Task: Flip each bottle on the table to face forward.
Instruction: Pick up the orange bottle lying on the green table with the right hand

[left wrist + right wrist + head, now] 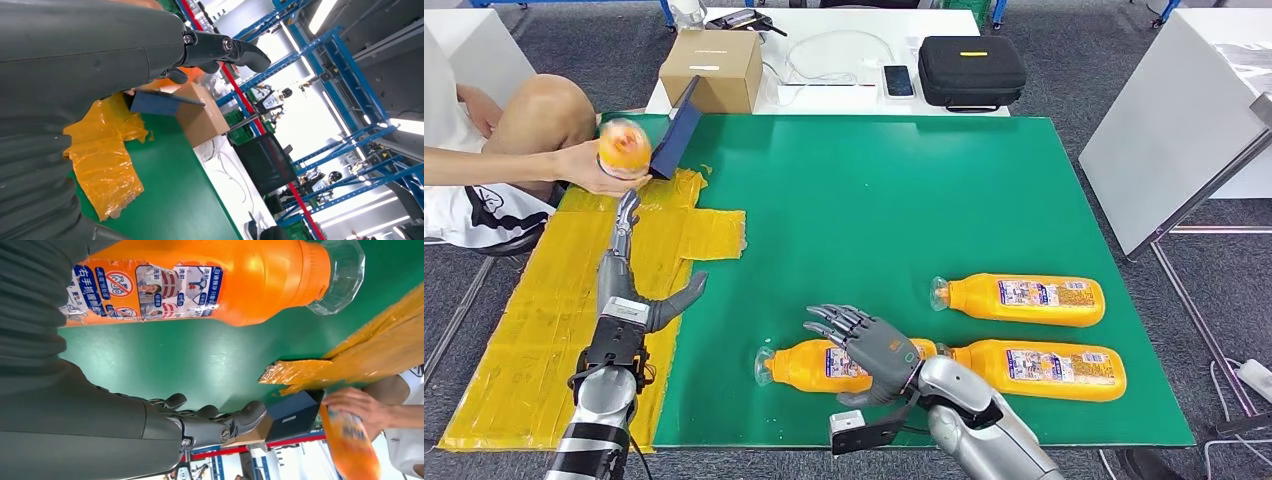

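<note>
The green-topped desk (pixel 874 200) carries three orange plastic laundry detergent bottles lying on their sides, long axes running left to right, clear caps toward the robot's left. The far bottle (pixel 1021 299) and the near-right bottle (pixel 1044 368) lie well clear of both hands; the near-left bottle (pixel 809 366) sits directly beneath the right hand (pixel 871 343), which hovers over its middle with fingers spread, grasping nothing. The left hand (pixel 639 300), released and outstretched over yellow tape (pixel 544 340), is well apart, so the right is the nearer. A person's hand (pixel 589 165) holds a fourth orange bottle (pixel 624 148) at the far-left corner
</note>
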Controlling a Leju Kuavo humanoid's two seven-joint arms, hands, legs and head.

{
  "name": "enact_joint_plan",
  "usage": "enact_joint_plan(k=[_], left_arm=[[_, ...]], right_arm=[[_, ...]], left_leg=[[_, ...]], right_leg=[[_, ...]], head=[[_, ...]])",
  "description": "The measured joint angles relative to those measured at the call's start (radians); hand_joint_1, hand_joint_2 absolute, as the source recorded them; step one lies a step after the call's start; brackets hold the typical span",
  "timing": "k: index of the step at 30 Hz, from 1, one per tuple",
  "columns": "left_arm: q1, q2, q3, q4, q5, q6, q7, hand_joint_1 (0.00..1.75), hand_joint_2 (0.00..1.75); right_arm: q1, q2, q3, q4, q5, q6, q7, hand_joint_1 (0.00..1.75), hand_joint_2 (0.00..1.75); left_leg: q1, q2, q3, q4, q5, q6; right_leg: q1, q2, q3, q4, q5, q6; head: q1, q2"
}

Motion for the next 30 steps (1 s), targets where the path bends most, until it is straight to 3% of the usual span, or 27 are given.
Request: enact_joint_plan(k=[12, 24, 30], left_arm=[[-0.003, 0.0, -0.002, 0.003, 0.005, 0.002, -0.002, 0.0, 1.75], [-0.002, 0.0, -0.001, 0.004, 0.022, 0.004, -0.006, 0.0, 1.75], [0.006, 0.0, -0.001, 0.004, 0.025, -0.002, -0.006, 0.0, 1.75]], right_arm=[[-0.025, -0.016, 0.027, 0.028, 0.015, 0.015, 0.015, 0.0, 1.75], [-0.07, -0.076, 0.063, 0.086, 0.052, 0.011, 0.064, 0.0, 1.75], [-0.073, -0.101, 0.056, 0.085, 0.097, -0.033, 0.15, 0.0, 1.75]], left_leg=[[0.0, 0.0, 0.0, 0.0, 0.0, 0.0], [0.0, 0.0, 0.0, 0.0, 0.0, 0.0], [0.0, 0.0, 0.0, 0.0, 0.0, 0.0]], right_leg=[[0.0, 0.0, 0.0, 0.0, 0.0, 0.0], [0.0, 0.0, 0.0, 0.0, 0.0, 0.0], [0.0, 0.0, 0.001, 0.0, 0.0, 0.0]], head=[[0.0, 0.0], [0.0, 0.0], [0.0, 0.0]])
